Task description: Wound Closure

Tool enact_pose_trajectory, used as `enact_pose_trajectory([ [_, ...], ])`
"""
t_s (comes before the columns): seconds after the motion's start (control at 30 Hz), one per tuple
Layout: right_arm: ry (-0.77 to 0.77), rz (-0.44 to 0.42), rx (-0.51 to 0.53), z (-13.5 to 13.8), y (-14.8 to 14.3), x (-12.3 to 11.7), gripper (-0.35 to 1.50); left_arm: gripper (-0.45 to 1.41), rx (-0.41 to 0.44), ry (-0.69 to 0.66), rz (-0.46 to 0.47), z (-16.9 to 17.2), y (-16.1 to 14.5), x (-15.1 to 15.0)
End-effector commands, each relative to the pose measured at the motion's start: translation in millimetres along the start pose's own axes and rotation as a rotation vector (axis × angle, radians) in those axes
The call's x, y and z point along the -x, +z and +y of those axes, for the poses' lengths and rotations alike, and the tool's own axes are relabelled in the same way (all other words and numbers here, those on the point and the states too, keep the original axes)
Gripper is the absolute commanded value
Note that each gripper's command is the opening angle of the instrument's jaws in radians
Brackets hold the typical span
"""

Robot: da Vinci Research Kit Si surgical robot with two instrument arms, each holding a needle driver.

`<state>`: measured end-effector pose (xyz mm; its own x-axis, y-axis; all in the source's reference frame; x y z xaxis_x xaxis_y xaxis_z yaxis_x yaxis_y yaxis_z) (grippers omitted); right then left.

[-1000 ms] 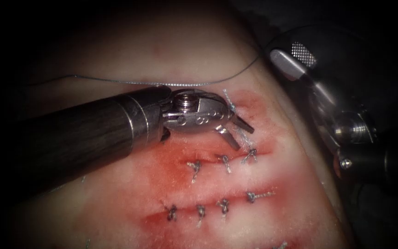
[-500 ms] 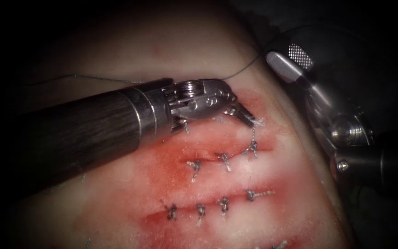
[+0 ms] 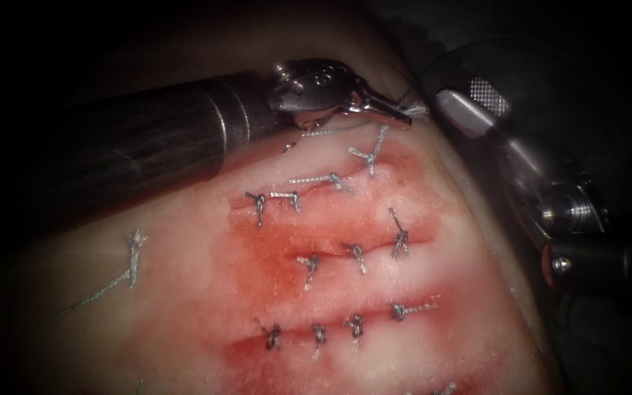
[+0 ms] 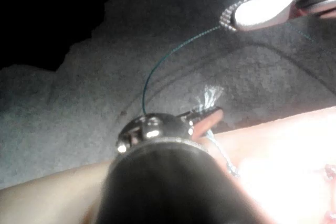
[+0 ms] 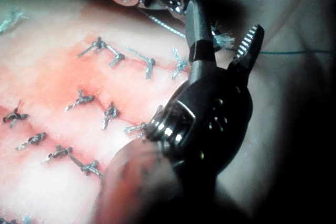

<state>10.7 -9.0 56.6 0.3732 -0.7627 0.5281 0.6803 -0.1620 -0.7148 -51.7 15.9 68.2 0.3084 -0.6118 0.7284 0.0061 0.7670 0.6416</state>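
Left arm's tool (image 3: 385, 111): long dark shaft with a faint streaked grain, ending in a polished silver collar, followed by a bright metal wrist block bearing a round pivot screw on top and a row of small drilled holes along its side; its two jaws are slim and tapered. Right arm's tool (image 3: 469, 102): dark shaft with a single small bright screw near its end, a rounded metal wrist with a ringed pivot hub, and broad jaws with a fine cross-hatched grip face. In the right wrist view the same tool (image 5: 226, 48) shows a saw-toothed jaw edge and a black housing dotted with small holes.
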Motion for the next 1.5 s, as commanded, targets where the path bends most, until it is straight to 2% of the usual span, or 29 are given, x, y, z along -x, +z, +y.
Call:
enact_pose_trajectory([
  [0.03,-0.004,0.005,-0.003,0.1,0.5,-0.6,1.11,-0.45,0.003,0.005,-0.003,0.8,0.2,1.1],
  [0.07,-0.015,0.051,-0.031,0.1,-0.1,-1.7,1.08,-0.45,0.005,-0.010,-0.018,0.8,0.2,1.0],
  [0.17,-0.027,0.101,-0.066,0.1,-0.3,-2.9,1.05,-0.45,0.011,-0.015,-0.019,0.8,0.2,0.9],
  [0.23,-0.041,0.157,-0.111,0.3,-0.1,-4.6,1.01,-0.45,0.010,-0.014,-0.016,0.8,0.4,0.5],
  [0.5,-0.046,0.137,-0.125,-0.8,2.4,-7.0,1.05,-0.45,0.005,-0.012,-0.012,0.8,0.5,0.0],
  [1.07,-0.015,0.094,-0.129,-2.2,7.9,-9.9,1.16,-0.45,-0.002,-0.020,-0.006,0.7,0.7,-0.6],
  [1.5,-0.016,0.091,-0.127,-3.0,10.0,-9.6,1.16,-0.45,-0.005,-0.020,-0.005,0.5,0.6,-0.6],
])
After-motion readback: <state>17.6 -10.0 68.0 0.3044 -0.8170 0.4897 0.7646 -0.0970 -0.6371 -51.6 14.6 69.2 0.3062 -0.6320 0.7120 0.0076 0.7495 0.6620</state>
